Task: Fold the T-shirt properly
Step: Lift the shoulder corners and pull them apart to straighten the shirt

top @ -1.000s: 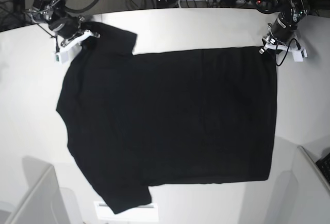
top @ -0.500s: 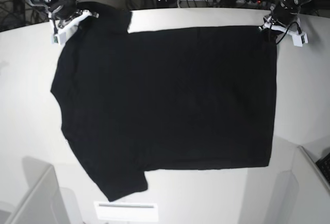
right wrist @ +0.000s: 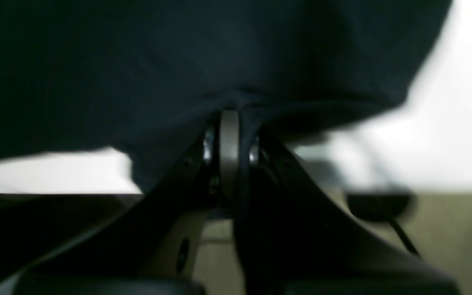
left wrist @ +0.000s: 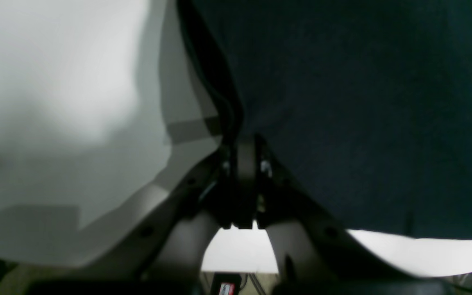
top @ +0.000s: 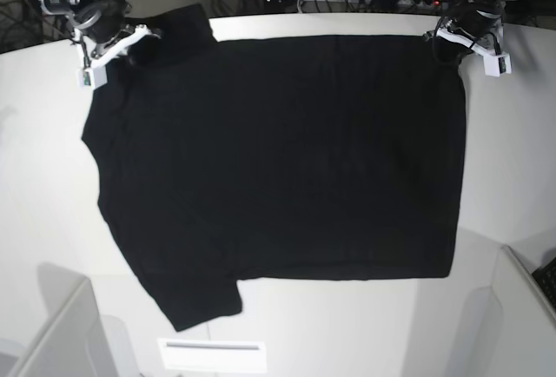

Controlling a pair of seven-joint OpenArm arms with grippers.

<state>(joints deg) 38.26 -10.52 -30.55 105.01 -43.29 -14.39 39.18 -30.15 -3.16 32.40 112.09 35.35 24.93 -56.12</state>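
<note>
Base view: T-shirt (top: pixel 278 151) partly on table (top: pixel 512 160)

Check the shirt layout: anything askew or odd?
Nothing much. The T-shirt lies with only its near part on the table, plain side up, both far corners pinched by the left gripper and right gripper; its near sleeve angles outward.

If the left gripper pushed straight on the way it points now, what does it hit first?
The T-shirt itself: the left gripper is shut on its edge, and black cloth fills the view directly ahead. Beside that edge is bare white table. Depth is blurred, so this is a best guess.
</note>
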